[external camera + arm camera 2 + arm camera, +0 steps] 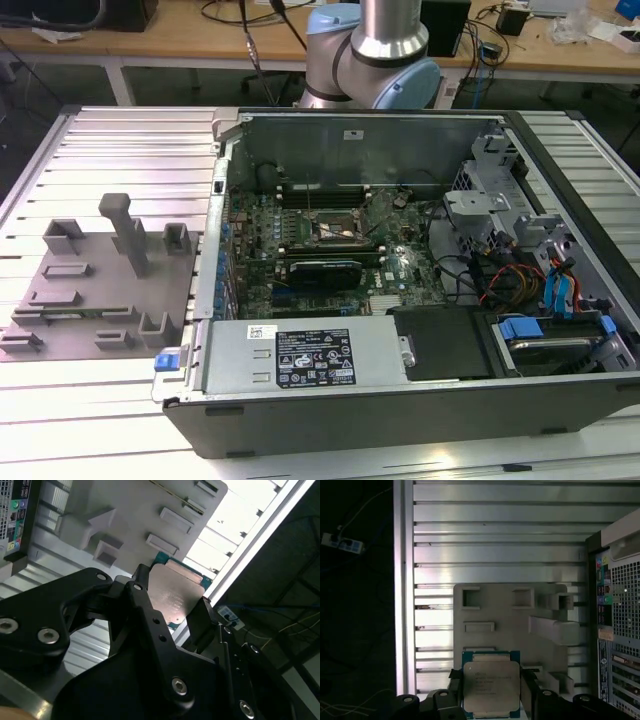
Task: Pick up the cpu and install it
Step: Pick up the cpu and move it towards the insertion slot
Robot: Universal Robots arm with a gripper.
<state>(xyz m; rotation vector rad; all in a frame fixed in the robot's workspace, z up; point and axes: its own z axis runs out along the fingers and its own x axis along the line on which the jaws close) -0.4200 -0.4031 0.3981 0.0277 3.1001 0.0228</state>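
In both wrist views the cpu, a flat square chip with a pale metal top and a blue-green rim, sits between my black fingers. My gripper is shut on it, one finger on each of two opposite edges. The chip hangs well above the grey holder plate on the slatted metal table. In the exterior view the open computer case shows the motherboard with its dark square socket near the middle.
The grey holder plate with raised blocks lies on the exterior view's left of the case. A long black card sits just in front of the socket. The power supply, drive cages and cables crowd the case. The arm's base stands behind it.
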